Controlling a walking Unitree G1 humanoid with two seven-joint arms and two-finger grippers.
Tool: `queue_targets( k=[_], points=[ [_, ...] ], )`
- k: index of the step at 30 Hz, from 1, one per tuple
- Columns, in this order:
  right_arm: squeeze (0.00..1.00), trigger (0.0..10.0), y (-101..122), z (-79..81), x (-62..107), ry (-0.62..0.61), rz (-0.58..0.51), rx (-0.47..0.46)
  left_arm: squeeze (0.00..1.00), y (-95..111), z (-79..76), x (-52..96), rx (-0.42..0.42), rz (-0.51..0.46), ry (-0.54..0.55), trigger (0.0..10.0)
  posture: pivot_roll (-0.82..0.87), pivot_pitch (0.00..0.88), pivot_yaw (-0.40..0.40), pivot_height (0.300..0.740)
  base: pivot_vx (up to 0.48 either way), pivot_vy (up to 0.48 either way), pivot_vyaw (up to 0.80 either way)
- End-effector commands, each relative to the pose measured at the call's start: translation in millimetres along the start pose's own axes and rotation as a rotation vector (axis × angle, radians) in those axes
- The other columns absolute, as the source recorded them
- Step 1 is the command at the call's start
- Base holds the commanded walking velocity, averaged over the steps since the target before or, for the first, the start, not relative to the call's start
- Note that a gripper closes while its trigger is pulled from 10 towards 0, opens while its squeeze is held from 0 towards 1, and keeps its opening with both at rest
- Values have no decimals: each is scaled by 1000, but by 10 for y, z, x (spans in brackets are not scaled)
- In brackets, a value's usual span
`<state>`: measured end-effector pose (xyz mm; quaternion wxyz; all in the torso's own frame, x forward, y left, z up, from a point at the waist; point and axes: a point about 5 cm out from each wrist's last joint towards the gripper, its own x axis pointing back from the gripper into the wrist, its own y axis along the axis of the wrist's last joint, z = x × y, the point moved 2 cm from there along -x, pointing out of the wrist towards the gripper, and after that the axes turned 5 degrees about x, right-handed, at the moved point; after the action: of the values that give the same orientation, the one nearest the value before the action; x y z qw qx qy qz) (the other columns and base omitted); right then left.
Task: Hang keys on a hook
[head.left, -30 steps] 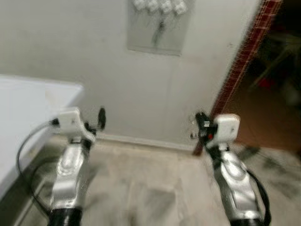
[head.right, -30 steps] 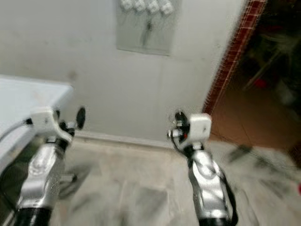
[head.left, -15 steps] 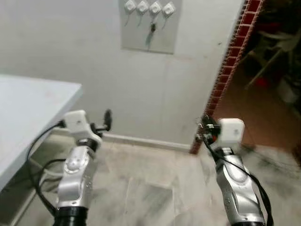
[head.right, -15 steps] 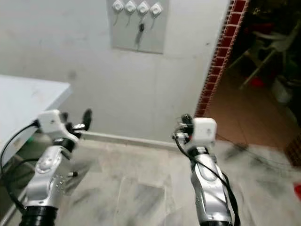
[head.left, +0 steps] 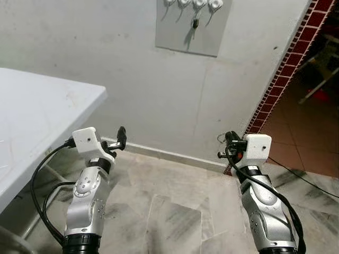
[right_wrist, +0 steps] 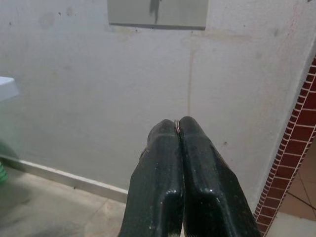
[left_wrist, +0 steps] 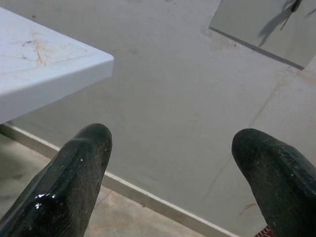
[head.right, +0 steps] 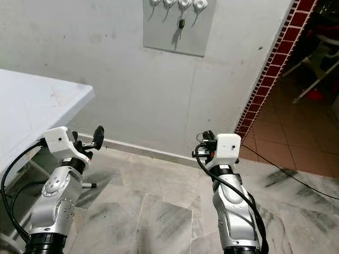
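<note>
A grey hook panel [head.left: 192, 33] hangs high on the white wall, with several white hooks [head.left: 199, 4] along its top. One dark key [head.left: 195, 23] dangles from a hook. My right gripper [head.left: 229, 142] is held up in front of the wall, well below and right of the panel. It is shut on a key ring, and thin metal loops [head.left: 220, 139] stick out beside the fingers. In the right wrist view a sliver of ring [right_wrist: 176, 123] shows between the pressed fingertips. My left gripper [head.left: 121, 136] is raised at the left, open with nothing in it, its fingers [left_wrist: 81, 163] wide apart.
A white table [head.left: 37, 106] juts in from the left, near my left arm. A red brick pillar [head.left: 288, 66] edges a doorway at the right, with a chair and red floor tiles beyond. Marble floor and a skirting board [head.left: 169, 154] lie below the wall.
The camera has swung, so the panel now sits further right and higher, and the blur has cleared. Both arms hold much the same pose; the right gripper stays shut.
</note>
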<state>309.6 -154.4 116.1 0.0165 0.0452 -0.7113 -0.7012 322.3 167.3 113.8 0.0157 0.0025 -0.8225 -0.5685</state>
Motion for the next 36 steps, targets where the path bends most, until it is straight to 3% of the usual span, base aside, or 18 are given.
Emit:
queue_targets(
  k=[1, 8, 13, 17, 24, 27, 36],
  points=[
    [0, 10000, 119, -20, 4, 3, -59, 39, 0, 3, -54, 9, -45, 6, -40, 10000, 17, 0, -52, 732, 0, 0, 0],
    [0, 10000, 188, 2, 34, 36, -106, 31, 0, 3, -167, 46, -104, 14, -141, 10000, 19, 0, -52, 732, 0, 0, 0],
    [0, 10000, 160, -64, 56, 28, -96, 19, 0, -116, -290, 156, -150, 68, -250, 10000, 17, 0, -48, 732, 0, 0, 0],
    [0, 10000, 155, -120, 54, 5, -98, -1, 0, -163, -322, 189, -161, 86, -271, 10000, 11, 0, -38, 732, 0, 0, 0],
    [0, 10000, 171, -147, 34, -22, -111, -23, 0, -70, -304, 86, -144, 56, -230, 10000, 5, 0, -10, 732, 0, 0, 0],
    [0, 10000, 178, -109, 15, -22, -123, -33, 0, 60, -252, -32, -147, 24, -201, 10000, -3, 0, 12, 732, 0, 0, 0],
    [0, 10000, 216, -71, -43, -11, -147, -37, 0, 203, -131, -166, -167, -2, -169, 10000, -9, 0, 35, 732, 0, 0, 0]
  ],
)
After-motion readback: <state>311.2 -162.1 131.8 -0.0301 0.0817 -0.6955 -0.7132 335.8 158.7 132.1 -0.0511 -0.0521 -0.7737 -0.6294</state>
